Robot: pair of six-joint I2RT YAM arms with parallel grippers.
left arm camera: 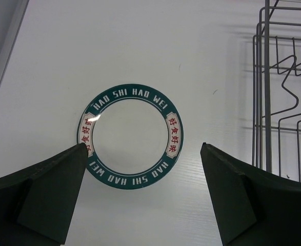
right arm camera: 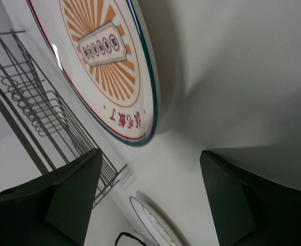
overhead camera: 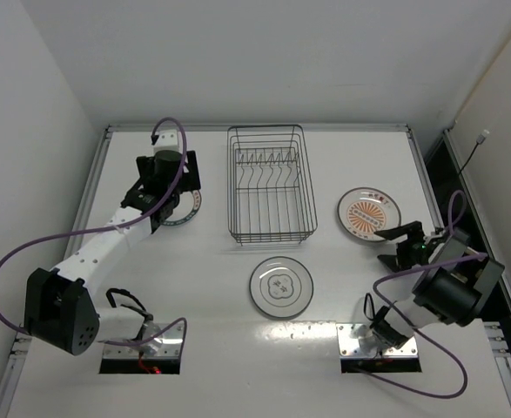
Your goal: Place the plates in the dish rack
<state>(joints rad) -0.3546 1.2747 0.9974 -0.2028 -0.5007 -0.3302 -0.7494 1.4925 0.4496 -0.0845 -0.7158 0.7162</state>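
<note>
The black wire dish rack (overhead camera: 266,185) stands empty at the table's middle back. Three plates lie flat on the table. The dark-rimmed plate (left arm camera: 131,136), lettered in white, lies left of the rack; my left gripper (left arm camera: 144,146) hovers open above its near edge and covers most of it in the top view (overhead camera: 188,209). The orange sunburst plate (overhead camera: 368,213) lies right of the rack, with my right gripper (overhead camera: 403,239) open just beside its near right edge and nothing between the fingers (right arm camera: 151,152). The grey-ringed plate (overhead camera: 281,286) lies in front of the rack.
The rack's wires (left arm camera: 278,102) show at the right of the left wrist view, close to that gripper. In the right wrist view, the sunburst plate (right arm camera: 104,61) fills the top, the rack (right arm camera: 32,102) is at the left and the grey-ringed plate (right arm camera: 155,225) is below. Walls enclose the table.
</note>
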